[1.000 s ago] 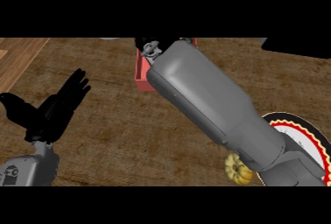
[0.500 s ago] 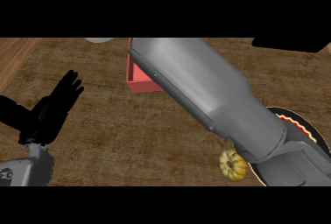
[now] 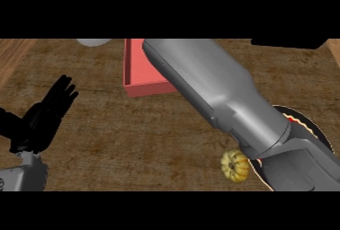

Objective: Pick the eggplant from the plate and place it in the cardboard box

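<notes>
The right forearm (image 3: pixel 219 99) is stretched across the box (image 3: pixel 143 76) at the counter's (image 3: pixel 133 143) far edge; its hand is hidden, state unknown. The left hand (image 3: pixel 43 117) is held open near the left edge. A plate (image 3: pixel 312 128) is seen beside a small pumpkin (image 3: pixel 235 165).

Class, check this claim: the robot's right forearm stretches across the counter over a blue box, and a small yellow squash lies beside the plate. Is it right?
One detail is wrong: the box is red, not blue, as the head view shows. The rest holds: the right forearm stretches over it, and the small yellow squash lies beside the plate.
</notes>
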Controlling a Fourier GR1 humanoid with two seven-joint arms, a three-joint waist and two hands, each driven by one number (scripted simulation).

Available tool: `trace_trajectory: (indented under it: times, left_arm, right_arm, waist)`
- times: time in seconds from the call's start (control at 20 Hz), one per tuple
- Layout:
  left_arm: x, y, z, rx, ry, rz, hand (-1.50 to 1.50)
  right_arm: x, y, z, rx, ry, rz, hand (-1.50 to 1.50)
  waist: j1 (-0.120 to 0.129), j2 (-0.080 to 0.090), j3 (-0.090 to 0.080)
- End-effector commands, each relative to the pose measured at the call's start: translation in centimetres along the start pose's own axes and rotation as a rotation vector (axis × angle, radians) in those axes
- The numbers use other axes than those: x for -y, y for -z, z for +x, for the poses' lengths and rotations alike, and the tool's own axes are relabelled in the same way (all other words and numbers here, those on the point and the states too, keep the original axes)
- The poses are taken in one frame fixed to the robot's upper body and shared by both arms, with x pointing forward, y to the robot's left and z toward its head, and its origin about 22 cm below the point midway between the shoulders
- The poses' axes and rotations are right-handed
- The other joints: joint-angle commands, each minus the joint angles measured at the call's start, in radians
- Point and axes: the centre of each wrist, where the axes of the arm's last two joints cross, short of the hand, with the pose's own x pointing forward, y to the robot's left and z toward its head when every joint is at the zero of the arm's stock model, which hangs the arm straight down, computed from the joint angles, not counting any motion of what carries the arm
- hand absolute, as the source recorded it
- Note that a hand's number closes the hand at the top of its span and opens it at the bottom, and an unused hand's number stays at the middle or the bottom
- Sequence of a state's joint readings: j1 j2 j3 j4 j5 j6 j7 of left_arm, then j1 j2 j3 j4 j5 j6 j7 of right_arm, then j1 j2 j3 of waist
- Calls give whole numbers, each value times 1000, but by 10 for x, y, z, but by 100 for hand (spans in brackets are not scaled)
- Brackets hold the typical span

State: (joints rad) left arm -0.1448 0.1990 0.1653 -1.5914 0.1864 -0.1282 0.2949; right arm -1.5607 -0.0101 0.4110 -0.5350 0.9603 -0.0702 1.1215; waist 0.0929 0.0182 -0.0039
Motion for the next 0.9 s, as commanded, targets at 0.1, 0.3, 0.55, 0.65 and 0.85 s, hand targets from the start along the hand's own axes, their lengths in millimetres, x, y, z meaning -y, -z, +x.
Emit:
trace_trajectory:
  times: [0.1,0.3,0.55,0.65,0.85]
  left_arm:
    - [11,-4,-2,3,-20,2,0]
    - [-5,3,7,14,-5,21,0]
    - [-5,-5,-2,-1,-6,23,0]
    - [-3,-3,9,7,-2,10,0]
    - [-1,-5,-1,-10,2,18,0]
  right_arm:
    - [-29,6,-9,-104,67,-6,150]
    - [-62,8,-26,-121,83,47,150]
    - [-103,9,-54,-202,152,241,150]
    - [-106,16,-58,-304,129,247,150]
    - [-135,11,-77,-281,165,317,-150]
  waist:
    - [-10,0,1]
    - [-6,3,1]
    - [-14,1,2]
    - [-21,1,3]
    - [-22,0,3]
